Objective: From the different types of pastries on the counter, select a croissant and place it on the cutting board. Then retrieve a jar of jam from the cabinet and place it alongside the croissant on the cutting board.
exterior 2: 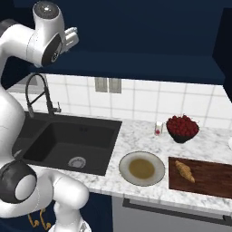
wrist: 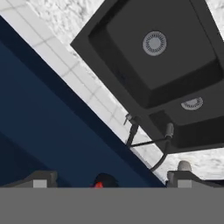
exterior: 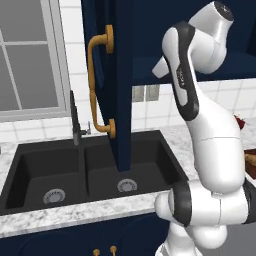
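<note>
- Risk: your arm is high by the open dark navy-blue cabinet door w/ curved brass handle; a wide swing could hit its edge.
- Two-finger gripper: jaws apart, nothing held.
- Small red jar: only a red bit shows, low between the tips, in the cabinet.
- Golden-brown ridged croissant lies on the dark reddish-brown wooden cutting board.

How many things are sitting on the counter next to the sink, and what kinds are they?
Plate: 1
Cutting board: 1
Croissant: 1, lying on the board
Bowl of red berries: 1
Tiny glass with a red base: 1
Total: 5
</note>
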You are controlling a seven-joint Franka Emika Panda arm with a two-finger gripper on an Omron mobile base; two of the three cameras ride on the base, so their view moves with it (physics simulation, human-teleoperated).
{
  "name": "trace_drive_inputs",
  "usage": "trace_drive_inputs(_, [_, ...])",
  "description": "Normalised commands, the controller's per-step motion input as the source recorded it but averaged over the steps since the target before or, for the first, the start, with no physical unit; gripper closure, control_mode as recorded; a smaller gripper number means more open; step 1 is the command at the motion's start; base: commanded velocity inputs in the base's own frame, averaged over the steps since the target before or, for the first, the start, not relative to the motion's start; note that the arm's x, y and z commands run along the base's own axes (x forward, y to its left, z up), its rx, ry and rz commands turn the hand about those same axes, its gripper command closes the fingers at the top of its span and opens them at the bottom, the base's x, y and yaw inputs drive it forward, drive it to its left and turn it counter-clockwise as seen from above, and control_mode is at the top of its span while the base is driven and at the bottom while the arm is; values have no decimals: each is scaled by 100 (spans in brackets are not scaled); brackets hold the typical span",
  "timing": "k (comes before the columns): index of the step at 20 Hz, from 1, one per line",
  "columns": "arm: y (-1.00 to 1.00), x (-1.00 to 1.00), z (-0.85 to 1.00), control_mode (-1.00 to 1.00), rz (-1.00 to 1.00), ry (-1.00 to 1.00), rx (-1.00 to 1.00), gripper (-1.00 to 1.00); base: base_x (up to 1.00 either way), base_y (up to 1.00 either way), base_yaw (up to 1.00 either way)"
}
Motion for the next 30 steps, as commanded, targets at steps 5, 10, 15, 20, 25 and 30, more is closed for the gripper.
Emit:
trace_drive_inputs(5, [94, 18, -3, -100, -17, 3, 10, -100, 0, 0, 0])
trace_drive_inputs(10, [78, 26, 0, -100, -38, 2, 13, -100, 0, 0, 0])
trace_drive_inputs(15, [81, 3, 13, -100, -47, 31, 26, -100, 0, 0, 0])
trace_drive_inputs(20, [85, 0, 51, -100, -42, 54, 33, -100, 0, 0, 0])
trace_drive_inputs(25, [86, -1, 62, -100, -41, 39, 34, -100, 0, 0, 0])
trace_drive_inputs(30, [93, -4, 27, -100, -41, 19, 30, -100, 0, 0, 0])
